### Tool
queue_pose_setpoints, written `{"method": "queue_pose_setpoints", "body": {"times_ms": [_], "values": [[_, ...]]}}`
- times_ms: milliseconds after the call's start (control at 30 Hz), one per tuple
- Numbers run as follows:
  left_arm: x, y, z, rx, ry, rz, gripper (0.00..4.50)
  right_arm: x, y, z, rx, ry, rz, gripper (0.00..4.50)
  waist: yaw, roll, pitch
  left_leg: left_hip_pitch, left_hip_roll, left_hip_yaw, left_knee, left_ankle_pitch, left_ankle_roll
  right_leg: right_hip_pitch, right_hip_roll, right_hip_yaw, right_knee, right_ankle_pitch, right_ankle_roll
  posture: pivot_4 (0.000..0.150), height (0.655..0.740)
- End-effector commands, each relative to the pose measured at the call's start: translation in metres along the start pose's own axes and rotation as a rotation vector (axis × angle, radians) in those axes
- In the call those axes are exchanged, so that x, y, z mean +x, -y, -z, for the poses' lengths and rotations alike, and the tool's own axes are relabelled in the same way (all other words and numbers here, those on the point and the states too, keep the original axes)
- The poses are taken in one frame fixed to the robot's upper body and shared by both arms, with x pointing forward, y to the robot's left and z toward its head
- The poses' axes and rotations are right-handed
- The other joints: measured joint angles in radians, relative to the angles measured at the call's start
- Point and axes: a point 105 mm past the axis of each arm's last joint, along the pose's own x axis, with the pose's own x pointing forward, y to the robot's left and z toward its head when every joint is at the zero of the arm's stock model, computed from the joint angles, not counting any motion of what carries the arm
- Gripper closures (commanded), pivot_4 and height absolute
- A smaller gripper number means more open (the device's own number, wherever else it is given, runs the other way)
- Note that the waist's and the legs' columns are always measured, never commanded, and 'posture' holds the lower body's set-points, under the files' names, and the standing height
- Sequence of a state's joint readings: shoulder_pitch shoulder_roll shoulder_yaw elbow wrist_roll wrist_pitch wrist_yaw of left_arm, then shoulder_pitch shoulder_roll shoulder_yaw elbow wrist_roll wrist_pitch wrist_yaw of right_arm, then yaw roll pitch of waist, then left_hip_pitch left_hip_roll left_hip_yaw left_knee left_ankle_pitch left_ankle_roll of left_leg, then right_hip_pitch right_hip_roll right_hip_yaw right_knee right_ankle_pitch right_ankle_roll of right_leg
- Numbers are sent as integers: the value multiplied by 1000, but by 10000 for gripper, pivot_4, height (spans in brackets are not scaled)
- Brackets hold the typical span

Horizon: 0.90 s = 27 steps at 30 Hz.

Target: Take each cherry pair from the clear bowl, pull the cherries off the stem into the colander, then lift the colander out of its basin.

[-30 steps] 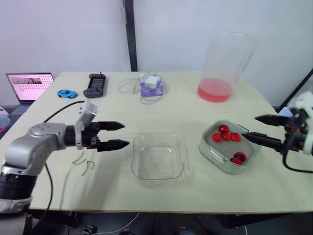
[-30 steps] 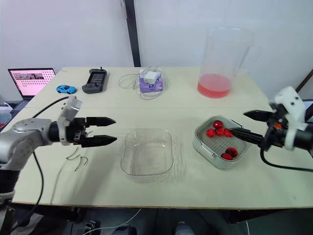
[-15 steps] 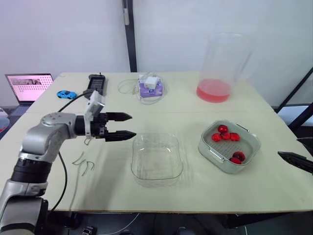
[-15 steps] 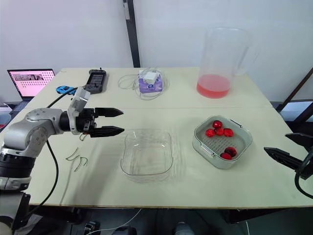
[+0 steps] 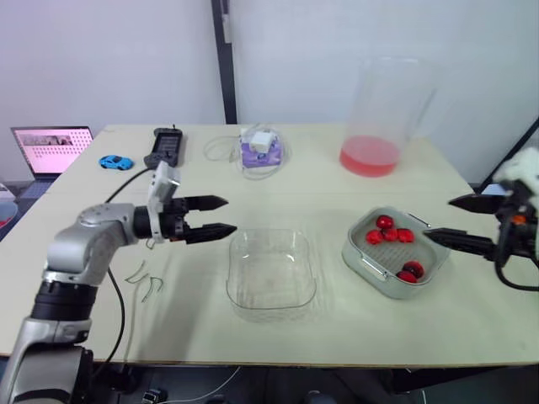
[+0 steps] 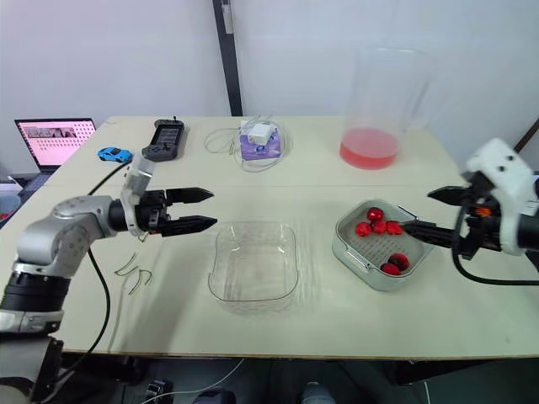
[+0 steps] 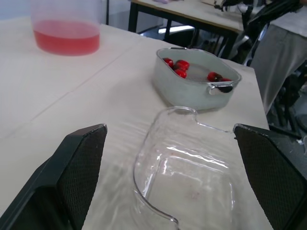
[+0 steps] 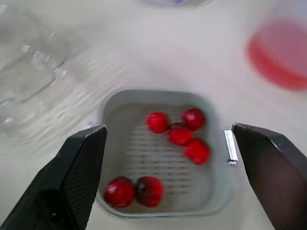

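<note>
The clear bowl [image 5: 270, 271] sits at the table's middle front and looks empty. To its right the grey colander [image 5: 421, 252] rests in its basin [image 5: 360, 263] and holds several red cherries [image 5: 389, 232]. My left gripper [image 5: 229, 215] is open, hovering just left of the bowl's far left corner with nothing between its fingers. My right gripper [image 5: 438, 219] is open at the colander's right rim, its lower finger reaching over the edge. In the right wrist view the colander [image 8: 158, 98] lies between the open fingers [image 8: 76, 177].
Bare cherry stems [image 5: 145, 280] lie on the table left of the bowl. At the back stand a tall pitcher [image 5: 381, 118] with red liquid, a purple box with a white cable [image 5: 259, 150], a black handset [image 5: 165, 147], a blue toy car [image 5: 114, 161] and a laptop [image 5: 49, 147].
My right gripper dropped away to the table's lower right edge, then came back to the colander's right rim. My left gripper moved slightly right, towards the bowl.
</note>
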State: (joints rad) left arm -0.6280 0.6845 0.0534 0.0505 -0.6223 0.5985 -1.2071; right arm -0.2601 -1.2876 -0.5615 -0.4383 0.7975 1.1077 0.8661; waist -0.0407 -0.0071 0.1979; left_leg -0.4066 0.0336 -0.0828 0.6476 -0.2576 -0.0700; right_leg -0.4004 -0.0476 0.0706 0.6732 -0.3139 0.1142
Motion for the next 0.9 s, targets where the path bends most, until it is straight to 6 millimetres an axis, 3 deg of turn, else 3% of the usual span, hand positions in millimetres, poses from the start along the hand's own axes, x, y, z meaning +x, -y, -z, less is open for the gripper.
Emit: {"method": "queue_pose_setpoints", "body": {"times_ms": [33, 133, 333, 467, 567, 667, 900], "values": [[6, 10, -6, 49, 38, 2, 463, 16, -14, -10, -84, -67, -32, 0, 2, 0, 0, 0, 0, 0, 0, 0, 0, 0, -1, 0, 0, 0, 0, 1500, 7332], [9, 14, -3, 55, 37, -9, 463, 29, -20, 5, -134, -234, -23, 0, 3, 0, 0, -1, 0, 0, 0, 0, 0, -2, 0, 0, 0, 0, 0, 1500, 7332], [13, 16, 2, 76, 30, -29, 463, 62, -38, 8, 8, -356, -78, 0, -5, 0, 0, -1, 0, 0, 0, 0, 0, -3, 0, 1, 1, 0, 0, 1500, 7332], [15, 18, -1, 54, 66, -43, 463, 75, -44, 24, 43, -429, -85, 0, 7, 0, 0, -3, 0, 0, -1, 0, 0, -5, 0, 0, 1, 0, 0, 1500, 7332], [14, 19, -3, 47, 76, -49, 0, 80, -39, 29, 72, -442, -49, 9857, 11, 0, 0, -4, -1, 1, 0, 0, 0, -5, -2, 0, 1, 0, 0, 1500, 7332], [14, 19, -3, 52, 70, -53, 0, 81, -39, 33, 72, -461, -37, 24102, 12, 0, 0, -4, -1, 1, 0, 0, 0, -5, -1, 0, 1, 0, 0, 1500, 7332], [19, 18, -1, 51, 71, -54, 0, 80, -43, 41, 94, -488, -35, 24102, 6, 0, 0, -3, -1, 0, 0, 0, 0, -5, -1, 0, 1, 0, 0, 1500, 7332]]}}
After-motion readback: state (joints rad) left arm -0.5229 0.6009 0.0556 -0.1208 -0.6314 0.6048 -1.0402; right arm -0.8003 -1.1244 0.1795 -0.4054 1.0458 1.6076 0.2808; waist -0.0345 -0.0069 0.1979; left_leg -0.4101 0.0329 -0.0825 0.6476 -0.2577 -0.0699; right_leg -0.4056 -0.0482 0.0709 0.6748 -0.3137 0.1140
